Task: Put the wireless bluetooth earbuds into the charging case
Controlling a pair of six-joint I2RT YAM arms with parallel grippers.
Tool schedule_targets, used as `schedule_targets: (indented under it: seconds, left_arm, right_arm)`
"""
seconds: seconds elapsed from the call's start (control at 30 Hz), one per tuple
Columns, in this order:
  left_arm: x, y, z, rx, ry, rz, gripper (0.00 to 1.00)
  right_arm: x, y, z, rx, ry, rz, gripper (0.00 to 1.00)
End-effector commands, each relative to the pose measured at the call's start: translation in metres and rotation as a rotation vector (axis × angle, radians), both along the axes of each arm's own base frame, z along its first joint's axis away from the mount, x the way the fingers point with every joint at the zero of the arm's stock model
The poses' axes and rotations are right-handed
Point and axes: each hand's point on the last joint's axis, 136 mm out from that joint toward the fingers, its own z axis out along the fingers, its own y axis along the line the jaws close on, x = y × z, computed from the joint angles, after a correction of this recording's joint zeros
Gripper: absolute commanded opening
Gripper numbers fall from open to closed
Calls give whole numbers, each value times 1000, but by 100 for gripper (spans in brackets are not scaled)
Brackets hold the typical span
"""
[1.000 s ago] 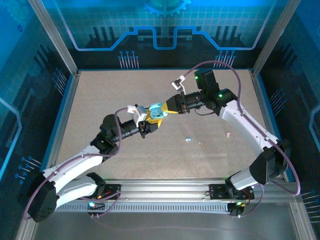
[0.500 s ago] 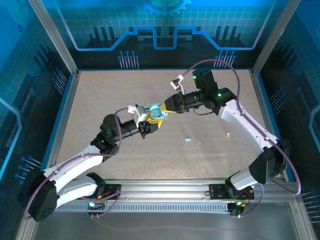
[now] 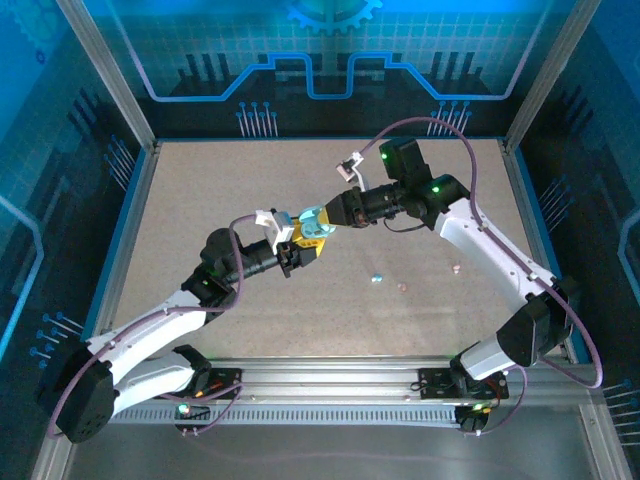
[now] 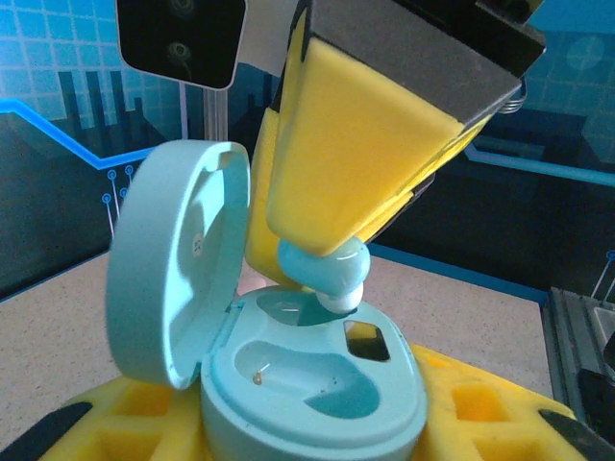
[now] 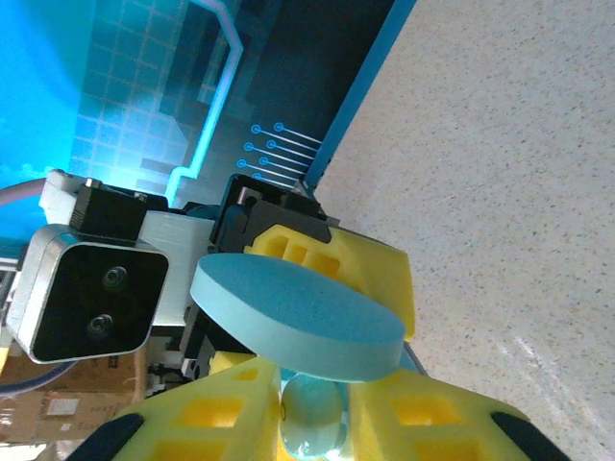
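Left wrist view, near first: left gripper [image 4: 304,427] narrow, hugging charging case [image 4: 317,408] steady, lid [image 4: 173,259] flipped up so holes face up. Just behind: earbud [image 4: 322,276] touching far hole, pinched in narrow right gripper [image 5: 312,429], tipped down to push it in. Count: one case, two holes, near hole [image 4: 288,370] empty, one held earbud, three loose earbuds [image 3: 377,279] on table [image 3: 200,200].

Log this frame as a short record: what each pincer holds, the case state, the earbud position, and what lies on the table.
left pincer: holding charging case, lid open
right pincer: pinching earbud
earbud position: over the case's far slot, not seated
near slot: empty
table: three loose earbuds
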Motion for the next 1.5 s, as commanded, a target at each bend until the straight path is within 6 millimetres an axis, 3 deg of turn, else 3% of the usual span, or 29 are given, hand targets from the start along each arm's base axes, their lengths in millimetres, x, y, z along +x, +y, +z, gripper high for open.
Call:
schedule_targets:
  seconds: [0.0, 0.5, 0.7, 0.8, 0.87, 0.93, 1.0, 1.13, 1.33, 1.47]
  left_arm:
    - [-11, -3, 29, -62, -74, -48, 34]
    - [-10, -1, 30, -66, -76, -36, 34]
    - [-10, 1, 25, -52, -69, -19, 34]
    - [-8, 2, 22, -46, -65, -8, 34]
    - [-8, 3, 21, -44, -66, -1, 34]
    - [-7, 4, 21, -44, -66, 6, 34]
    - [-7, 5, 21, -47, -67, 11, 34]
    - [-9, 6, 24, -60, -68, 10, 34]
    - [-9, 6, 29, -68, -69, 6, 34]
    - [-10, 6, 28, -64, -63, 7, 34]
  right_arm:
    - [4, 3, -7, -66, -52, -20, 29]
    - [3, -7, 0, -116, -109, -67, 37]
    - [2, -23, 16, -100, -156, -124, 43]
    - [-6, -33, 34, -64, -217, -137, 46]
    - [-9, -47, 42, -60, -270, -179, 47]
    - [-4, -70, 37, -99, -287, -280, 49]
    - [6, -101, 16, -172, -250, -416, 49]
    - [19, -160, -65, -343, -6, -622, 47]
    - [15, -164, -173, -520, 298, -534, 41]
    - [5, -150, -220, -588, 426, -474, 43]
